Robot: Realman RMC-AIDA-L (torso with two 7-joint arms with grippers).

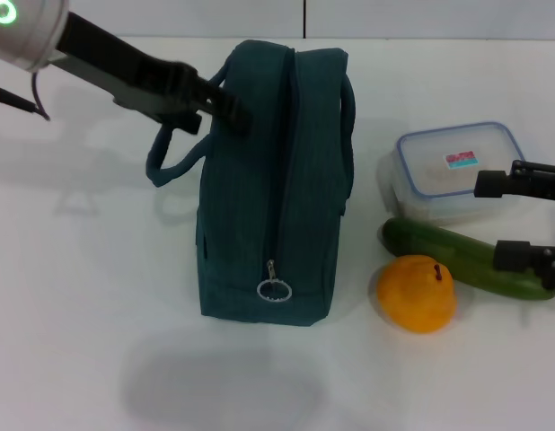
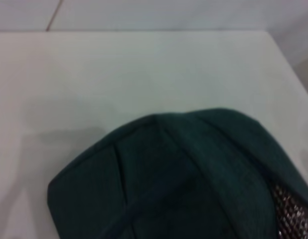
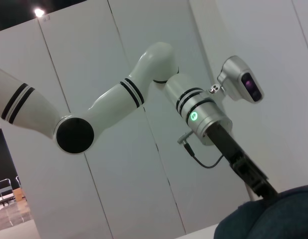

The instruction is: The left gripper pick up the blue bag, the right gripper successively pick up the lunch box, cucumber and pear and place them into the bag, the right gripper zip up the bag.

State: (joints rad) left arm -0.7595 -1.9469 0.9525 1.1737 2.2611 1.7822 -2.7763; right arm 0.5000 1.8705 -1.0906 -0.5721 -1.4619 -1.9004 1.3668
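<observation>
The blue bag (image 1: 273,180) stands in the middle of the head view, zip open, with its ring pull (image 1: 274,289) at the near end. My left gripper (image 1: 231,109) reaches in from the upper left and is open at the bag's left handle (image 1: 161,162). A shadow detached from the bag's base lies on the table in front of it. The bag fills the lower part of the left wrist view (image 2: 184,184). The right wrist view shows the left gripper (image 3: 258,186) above the bag (image 3: 273,216). My right gripper (image 1: 511,220) is open at the right edge, over the ends of the lunch box (image 1: 457,171) and cucumber (image 1: 466,256). The pear (image 1: 417,292) lies in front.
The white table (image 1: 80,314) carries only these things. The lunch box, cucumber and pear lie close together to the right of the bag. A white panelled wall (image 3: 119,199) stands behind the left arm.
</observation>
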